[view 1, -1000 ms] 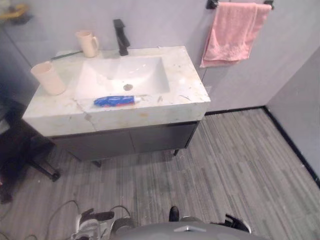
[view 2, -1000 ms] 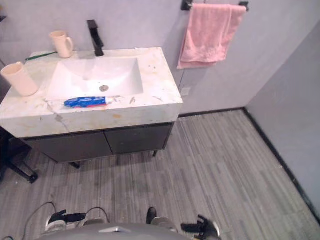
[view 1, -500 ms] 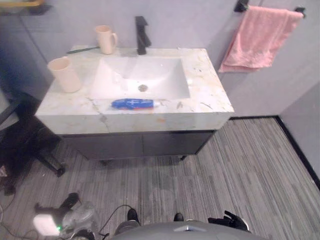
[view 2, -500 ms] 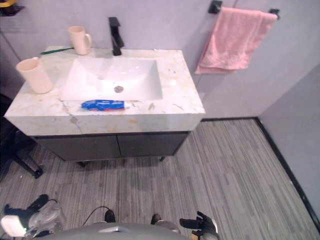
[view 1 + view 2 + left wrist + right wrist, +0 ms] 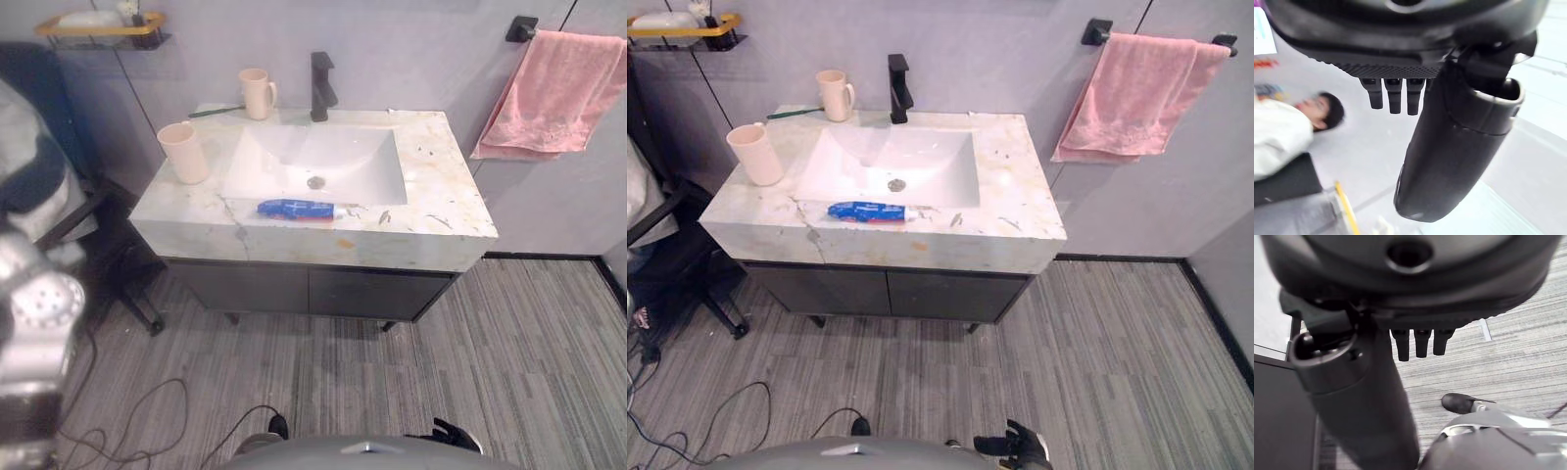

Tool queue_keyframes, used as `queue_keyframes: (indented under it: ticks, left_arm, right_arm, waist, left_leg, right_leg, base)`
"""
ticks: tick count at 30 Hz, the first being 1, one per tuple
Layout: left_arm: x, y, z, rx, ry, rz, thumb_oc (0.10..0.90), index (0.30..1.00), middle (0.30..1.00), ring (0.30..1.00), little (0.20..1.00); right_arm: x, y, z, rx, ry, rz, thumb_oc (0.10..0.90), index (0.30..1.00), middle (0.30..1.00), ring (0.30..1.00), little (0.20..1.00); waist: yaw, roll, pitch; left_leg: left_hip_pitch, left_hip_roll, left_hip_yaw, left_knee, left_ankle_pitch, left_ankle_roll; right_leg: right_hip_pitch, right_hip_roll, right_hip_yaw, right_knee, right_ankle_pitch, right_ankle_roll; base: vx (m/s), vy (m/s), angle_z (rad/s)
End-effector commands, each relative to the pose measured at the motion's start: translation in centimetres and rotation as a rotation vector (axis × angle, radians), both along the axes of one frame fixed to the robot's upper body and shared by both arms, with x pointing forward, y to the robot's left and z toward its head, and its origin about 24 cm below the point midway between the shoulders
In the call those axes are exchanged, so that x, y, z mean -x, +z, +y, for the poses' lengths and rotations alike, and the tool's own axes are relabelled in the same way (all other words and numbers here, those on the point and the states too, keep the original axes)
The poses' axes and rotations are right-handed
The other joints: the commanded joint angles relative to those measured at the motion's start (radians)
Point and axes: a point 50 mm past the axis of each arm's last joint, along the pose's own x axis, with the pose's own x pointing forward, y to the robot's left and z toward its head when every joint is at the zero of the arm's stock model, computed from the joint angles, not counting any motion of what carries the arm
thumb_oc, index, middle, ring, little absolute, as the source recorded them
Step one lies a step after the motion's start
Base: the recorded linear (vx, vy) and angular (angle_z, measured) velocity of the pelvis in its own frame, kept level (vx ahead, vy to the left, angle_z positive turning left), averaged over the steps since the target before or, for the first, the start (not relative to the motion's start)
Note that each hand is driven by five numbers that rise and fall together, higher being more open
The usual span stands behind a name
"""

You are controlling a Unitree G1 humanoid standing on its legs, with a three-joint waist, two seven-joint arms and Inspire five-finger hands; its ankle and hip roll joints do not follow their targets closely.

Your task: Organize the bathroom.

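Note:
A blue toothpaste tube (image 5: 294, 209) lies on the marble countertop (image 5: 446, 201) at the front rim of the white sink (image 5: 343, 157). A beige cup (image 5: 183, 152) stands at the counter's left. A handled beige mug (image 5: 257, 93) stands at the back beside a green toothbrush (image 5: 217, 112) and the black faucet (image 5: 320, 86). A pink towel (image 5: 563, 93) hangs on a wall bar at the right. My left hand (image 5: 1449, 147) is open and empty, raised away from the vanity. My right hand (image 5: 1366, 406) hangs low over the floor, open and empty, far from the counter.
A wall shelf with a yellow tray (image 5: 98, 29) sits above and left of the vanity. A black chair (image 5: 676, 264) stands left of the cabinet. A person in white (image 5: 1283, 132) appears behind my left hand. Grey plank floor (image 5: 1097, 352) lies between me and the vanity.
The camera has swung, so the vanity sits further right and the wall shelf has come into view. My left arm has risen at the left edge. The counter items have not moved.

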Motion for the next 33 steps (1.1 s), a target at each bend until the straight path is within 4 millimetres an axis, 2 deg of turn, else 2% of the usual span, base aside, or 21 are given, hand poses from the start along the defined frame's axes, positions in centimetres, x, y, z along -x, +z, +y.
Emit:
queue_keyframes:
  ticks: [1, 3, 4, 6, 9, 12, 15, 16, 18, 21, 22, 23, 24, 29, 33]
  left_arm:
    - [-2.1, 6.3, -2.5, -0.199, -0.247, 0.084, 0.8, 0.9, 0.9, 0.9, 0.9]
    - [-2.8, 7.3, -3.4, -0.292, -0.314, 0.183, 0.8, 0.9, 0.9, 0.9, 0.9]
    - [-3.5, 8.4, -3.8, -0.375, -0.357, 0.285, 0.8, 0.9, 0.9, 0.9, 0.9]
    - [-4.9, 8.9, -4.7, -0.5, -0.451, 0.509, 0.8, 0.9, 0.9, 0.9, 0.9]
    - [-6.4, 8.4, -5.1, -0.558, -0.495, 0.637, 0.8, 0.9, 0.9, 0.9, 0.9]
    - [-8.0, 7.7, -4.2, -0.624, -0.457, 0.76, 0.8, 0.9, 0.9, 0.9, 0.9]
    - [-9.5, 5.4, -3.8, -0.653, -0.522, 0.961, 0.8, 0.9, 0.9, 0.9, 0.9]
    - [-9.6, 5.1, -3.8, -0.657, -0.524, 0.975, 0.8, 0.9, 0.9, 0.9, 0.9]
    - [-10.7, 2.3, -4.4, -0.66, -0.57, 1.1, 0.8, 0.9, 0.9, 0.9, 0.9]
    - [-11.4, 0.4, -4.9, -0.682, -0.534, 1.165, 0.8, 0.9, 0.9, 0.9, 0.9]
    - [-11.8, -1.2, -5.0, -0.657, -0.543, 1.194, 0.8, 0.9, 0.9, 0.9, 0.9]
    - [-11.9, -1.6, -5.1, -0.653, -0.545, 1.199, 0.8, 0.9, 0.9, 0.9, 0.9]
    - [-12.1, -3.0, -5.6, -0.644, -0.541, 1.205, 0.8, 0.9, 0.9, 0.9, 0.9]
    - [-12.6, -5.3, -6.6, -0.576, -0.553, 1.175, 0.8, 0.9, 0.9, 0.9, 0.9]
    - [-12.8, -5.8, -6.8, -0.597, -0.502, 1.156, 0.8, 0.9, 0.9, 0.9, 0.9]
  right_arm:
    - [-3.1, 1.1, -2.2, 0.069, 0.032, -0.077, 0.8, 0.9, 0.9, 0.9, 0.9]
    - [-3.3, 1.1, -2.4, 0.071, 0.035, -0.074, 0.8, 0.9, 0.9, 0.9, 0.9]
    - [-3.5, 1.2, -2.7, 0.077, 0.044, -0.071, 0.8, 0.9, 0.9, 0.9, 0.9]
    - [-3.7, 1.3, -3.0, 0.084, 0.06, -0.061, 0.8, 0.9, 0.9, 0.9, 0.9]
    - [-3.9, 1.4, -3.4, 0.088, 0.056, -0.048, 0.8, 0.9, 0.9, 0.9, 0.9]
    - [-3.9, 1.5, -3.7, 0.087, 0.049, -0.039, 0.8, 0.9, 0.9, 0.9, 0.9]
    - [-3.7, 1.5, -3.9, 0.092, 0.044, -0.034, 0.8, 0.9, 0.9, 0.9, 0.9]
    - [-3.7, 1.5, -4.0, 0.093, 0.042, -0.034, 0.8, 0.9, 0.9, 0.9, 0.9]
    - [-3.8, 1.6, -4.1, 0.101, 0.037, -0.034, 0.8, 0.9, 0.9, 0.9, 0.9]
    - [-4.0, 1.6, -4.1, 0.104, 0.03, -0.035, 0.8, 0.9, 0.9, 0.9, 0.9]
    - [-4.1, 1.6, -4.1, 0.105, 0.026, -0.037, 0.8, 0.9, 0.9, 0.9, 0.9]
    - [-4.1, 1.6, -4.1, 0.105, 0.027, -0.037, 0.8, 0.9, 0.9, 0.9, 0.9]
    - [-4.2, 1.6, -4.1, 0.104, 0.025, -0.041, 0.8, 0.9, 0.9, 0.9, 0.9]
    - [-4.0, 1.4, -3.7, 0.101, 0.029, -0.03, 0.8, 0.9, 0.9, 0.9, 0.9]
    - [-3.8, 1.3, -3.5, 0.096, 0.035, -0.025, 0.8, 0.9, 0.9, 0.9, 0.9]
  waist:
    - [-0.021, 0.011, -0.032]
    - [-0.027, 0.019, -0.035]
    - [-0.035, 0.029, -0.039]
    - [-0.049, 0.043, -0.042]
    - [-0.059, 0.053, -0.046]
    - [-0.069, 0.059, -0.051]
    - [-0.083, 0.064, -0.057]
    - [-0.084, 0.064, -0.058]
    - [-0.094, 0.068, -0.061]
    - [-0.1, 0.069, -0.062]
    - [-0.106, 0.068, -0.063]
    - [-0.108, 0.068, -0.064]
    - [-0.113, 0.068, -0.065]
    - [-0.126, 0.064, -0.071]
    - [-0.134, 0.062, -0.073]
  left_leg:
    - [0.035, 0.03, 0.058, 0.004, -0.033, 0.009]
    - [0.04, 0.033, 0.066, 0.004, -0.033, 0.008]
    - [0.045, 0.034, 0.073, 0.004, -0.032, 0.007]
    - [0.054, 0.031, 0.082, 0.004, -0.033, 0.01]
    - [0.062, 0.027, 0.086, 0.004, -0.038, 0.015]
    - [0.072, 0.024, 0.093, 0.004, -0.044, 0.021]
    - [0.079, 0.022, 0.102, 0.004, -0.046, 0.025]
    - [0.079, 0.023, 0.102, 0.004, -0.047, 0.026]
    - [0.085, 0.021, 0.106, 0.004, -0.05, 0.031]
    - [0.09, 0.02, 0.109, 0.004, -0.054, 0.035]
    - [0.095, 0.02, 0.112, 0.004, -0.056, 0.038]
    - [0.096, 0.02, 0.113, 0.004, -0.056, 0.039]
    - [0.099, 0.019, 0.116, 0.004, -0.057, 0.041]
    - [0.106, 0.016, 0.126, 0.004, -0.063, 0.046]
    - [0.107, 0.017, 0.132, 0.004, -0.064, 0.048]
  right_leg:
    - [-0.002, -0.002, 0.005, 0.001, -0.009, 0.045]
    - [-0.002, -0.002, 0.009, 0.001, -0.008, 0.047]
    - [-0.002, -0.001, 0.015, 0.0, -0.007, 0.05]
    - [-0.002, 0.001, 0.026, 0.0, -0.003, 0.055]
    - [-0.002, 0.003, 0.034, 0.0, -0.003, 0.057]
    - [0.0, 0.006, 0.042, -0.001, -0.002, 0.057]
    - [-0.002, 0.009, 0.051, -0.001, 0.0, 0.059]
    - [-0.003, 0.009, 0.051, -0.001, 0.0, 0.059]
    - [-0.002, 0.012, 0.057, -0.001, -0.001, 0.059]
    - [-0.001, 0.013, 0.06, 0.0, -0.002, 0.059]
    - [0.0, 0.015, 0.063, 0.001, -0.004, 0.058]
    - [0.0, 0.015, 0.064, 0.002, -0.004, 0.058]
    - [0.0, 0.017, 0.068, 0.003, -0.005, 0.056]
    - [0.002, 0.02, 0.078, 0.003, -0.007, 0.055]
    - [-0.002, 0.022, 0.083, 0.004, -0.006, 0.054]
  base:
    - [0.0, -0.001, -0.08]
    - [-0.01, 0.01, -0.13]
    - [0.0, 0.022, -0.14]
    - [-0.03, 0.035, -0.15]
    - [-0.01, 0.029, -0.12]
    - [0.0, 0.021, -0.14]
    - [0.0, 0.006, -0.1]
    - [0.0, 0.0, 0.0]
    - [0.01, -0.005, -0.05]
    - [0.02, -0.007, -0.02]
    - [0.0, 0.0, 0.0]
    - [0.03, -0.018, -0.02]
    - [0.02, -0.011, -0.04]
    - [0.03, -0.008, -0.06]
    - [0.02, -0.008, -0.08]
